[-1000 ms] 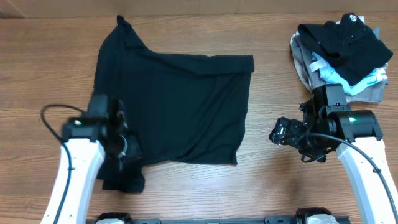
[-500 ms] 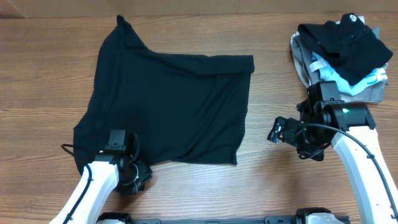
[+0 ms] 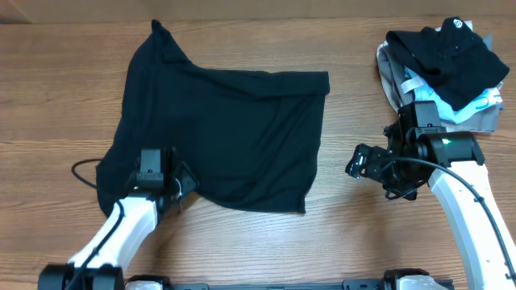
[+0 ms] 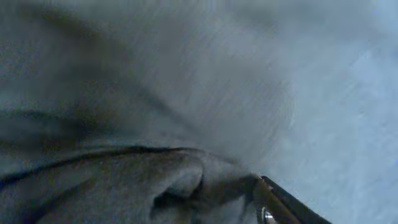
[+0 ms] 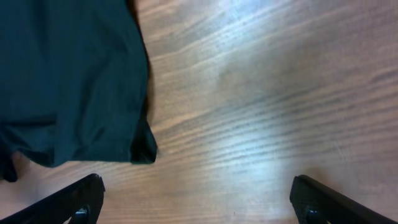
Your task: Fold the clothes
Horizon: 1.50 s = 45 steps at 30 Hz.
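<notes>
The large black T-shirt lies spread on the wooden table, one sleeve pointing to the far left. My left gripper sits at the shirt's near-left edge, part open at its fabric. In the left wrist view, dark fabric fills the frame and only one finger tip shows, at the lower right. My right gripper is open and empty over bare wood, right of the shirt. In the right wrist view its fingers stand wide apart, with the shirt's near-right corner ahead to the left.
A pile of other clothes sits at the far right: a smaller black garment with a round white logo on top of light-blue and grey pieces. Bare wood lies between the shirt and the pile and along the near edge.
My left gripper dropped toward the near edge, then moved farther in and slightly right with the near-left fabric. That fabric no longer hangs below the shirt. The right gripper shifted slightly farther.
</notes>
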Motion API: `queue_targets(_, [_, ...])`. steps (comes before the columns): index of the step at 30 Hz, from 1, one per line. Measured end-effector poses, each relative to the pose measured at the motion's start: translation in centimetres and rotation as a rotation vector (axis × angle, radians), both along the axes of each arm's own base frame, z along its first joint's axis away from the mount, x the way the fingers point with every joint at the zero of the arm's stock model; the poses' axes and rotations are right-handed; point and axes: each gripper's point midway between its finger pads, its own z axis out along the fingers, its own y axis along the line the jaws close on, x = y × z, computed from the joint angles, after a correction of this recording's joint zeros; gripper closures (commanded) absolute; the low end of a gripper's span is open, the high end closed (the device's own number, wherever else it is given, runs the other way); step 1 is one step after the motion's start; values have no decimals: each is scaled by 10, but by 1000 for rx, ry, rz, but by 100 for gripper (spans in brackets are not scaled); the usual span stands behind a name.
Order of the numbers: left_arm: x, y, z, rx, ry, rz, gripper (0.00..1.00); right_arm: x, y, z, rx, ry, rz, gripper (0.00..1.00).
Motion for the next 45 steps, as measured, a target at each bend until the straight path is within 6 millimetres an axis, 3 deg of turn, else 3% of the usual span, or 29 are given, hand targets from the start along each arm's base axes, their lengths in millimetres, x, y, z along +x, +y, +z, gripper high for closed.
queue_targets(5, [47, -4, 0, 57, 6, -135, 45, 13, 1, 2, 3, -54, 0, 0])
queue_targets(8, [47, -5, 0, 83, 141, -227, 48, 13, 1, 2, 3, -56, 1, 0])
queue_targets(10, [37, -5, 6, 86, 247, -266, 52, 13, 1, 2, 3, -56, 0, 0])
queue_targets(13, [32, -6, 42, 81, 333, -305, 53, 14, 1, 2, 3, -57, 0, 0])
queue_targets(15, [26, -6, 53, 77, 373, -315, 56, 13, 1, 2, 3, -56, 0, 0])
queue_targets(20, [-17, -3, 57, 62, 551, -325, 62, 18, 1, 3, 1, -82, 19, 0])
queue_targets(23, [-32, -1, 54, 74, 608, -330, 60, 24, 1, 4, -1, -110, 32, 0])
queue_targets(28, [-50, 15, 31, 175, 660, -298, 59, 24, 1, -2, -3, -112, 45, 0])
queue_targets(33, [-33, 24, 11, 243, 566, -263, 59, 23, 1, -3, -4, -111, 50, 0])
queue_targets(38, [-16, 25, 8, 257, 492, -250, 57, 23, 1, -3, -4, -111, 50, 0])
queue_targets(45, [-10, 20, 4, 235, 458, -252, 58, 25, 1, -3, -4, -117, 50, 0])
